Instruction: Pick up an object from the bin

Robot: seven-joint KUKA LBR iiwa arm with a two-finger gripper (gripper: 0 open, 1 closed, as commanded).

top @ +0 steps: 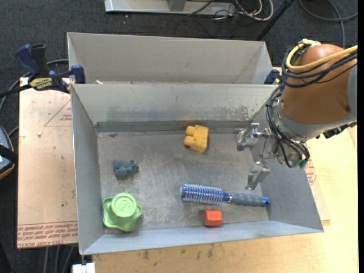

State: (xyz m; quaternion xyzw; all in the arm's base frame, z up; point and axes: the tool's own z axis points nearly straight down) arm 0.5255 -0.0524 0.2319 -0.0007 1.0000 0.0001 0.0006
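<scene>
My gripper (pixel 251 157) hangs at the right side of the bin, open, with nothing between its fingers. One fingertip (pixel 245 139) points toward the back wall, the other (pixel 254 178) toward the front. A blue hairbrush (pixel 222 197) lies just below the front fingertip, its grey-blue handle pointing right. A small orange-red cube (pixel 212 218) sits in front of the brush. A yellow block (pixel 197 137) rests near the back wall, to the left of the gripper.
A green flower-shaped cup (pixel 121 211) stands in the front left corner. A small grey-blue toy (pixel 124 168) lies behind it. The arm with its orange cover and cables leans over the bin's right rim.
</scene>
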